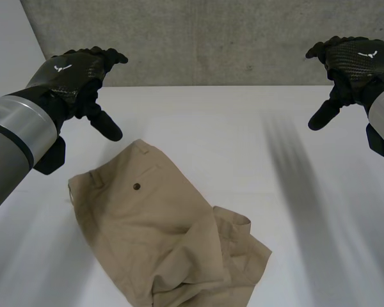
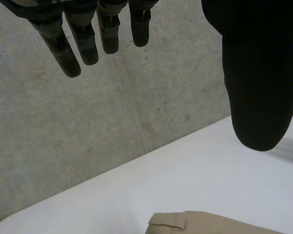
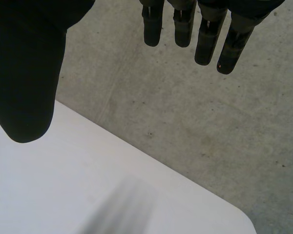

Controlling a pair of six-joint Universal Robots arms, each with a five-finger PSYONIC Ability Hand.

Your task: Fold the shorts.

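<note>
- My left hand (image 1: 77,73) hangs above the tabletop (image 1: 243,141) at about 10 o'clock, fingers straight, thumb spread wide, holding nothing.
- My right hand (image 1: 352,61) mirrors it at 2 o'clock, equally wide and empty, well apart from the cloth.
- The tan shorts (image 1: 160,236) lie at about 7 o'clock, waistband toward my left hand, pocket button (image 1: 136,186) facing up.
- The leg end at 5 o'clock of the garment is bunched and partly turned over on itself. I judge this a rumple, not a tidy fold.
- So I'd say folding is not yet begun: grasping, smoothing and folding over are all left.
- The head view gives me most of the garment and both hands.
- My left wrist view adds a belt loop (image 2: 167,222) on the waistband beyond the fingertips.
- My right wrist view offers bare tabletop and the concrete floor (image 3: 195,126).
</note>
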